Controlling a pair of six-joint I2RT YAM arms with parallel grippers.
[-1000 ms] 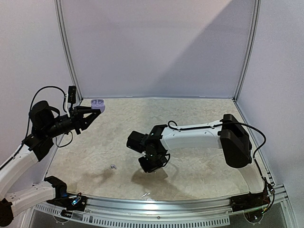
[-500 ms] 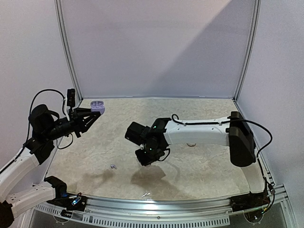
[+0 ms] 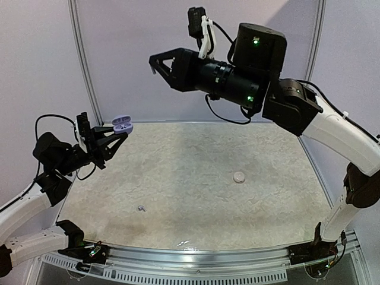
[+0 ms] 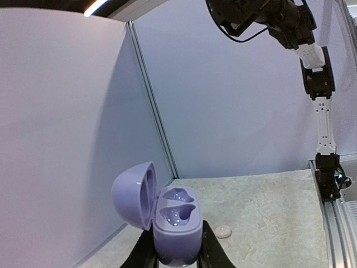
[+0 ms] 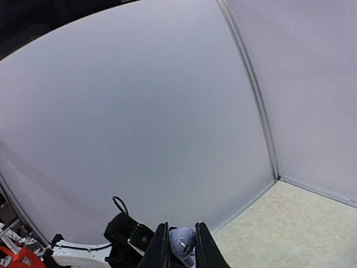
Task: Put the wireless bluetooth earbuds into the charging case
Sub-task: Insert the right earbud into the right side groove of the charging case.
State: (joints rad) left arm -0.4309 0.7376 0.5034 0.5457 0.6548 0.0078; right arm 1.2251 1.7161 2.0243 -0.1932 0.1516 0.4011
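Note:
The charging case [image 3: 122, 124] is pale lavender, its lid open and both sockets empty. It also shows in the left wrist view [image 4: 177, 220]. My left gripper [image 3: 119, 132] is shut on its base and holds it in the air over the table's far left corner; its black fingers [image 4: 211, 254] flank the case. My right gripper [image 3: 153, 62] is raised high above the table and points left. In the right wrist view its narrow gap [image 5: 181, 248] is filled by a small lavender earbud [image 5: 182, 241]. Another tiny earbud [image 3: 141, 208] lies on the table near the front left.
A small whitish round thing [image 3: 239, 176] lies on the marbled table [image 3: 196, 148] right of centre; it also shows in the left wrist view [image 4: 223, 231]. Pale walls enclose the back and sides. A metal rail [image 3: 196, 256] runs along the front edge.
My right arm has swung from low over the table's middle to high in the air, pointing left. The whitish round thing it hid now shows. My left gripper has tilted the case slightly upward.

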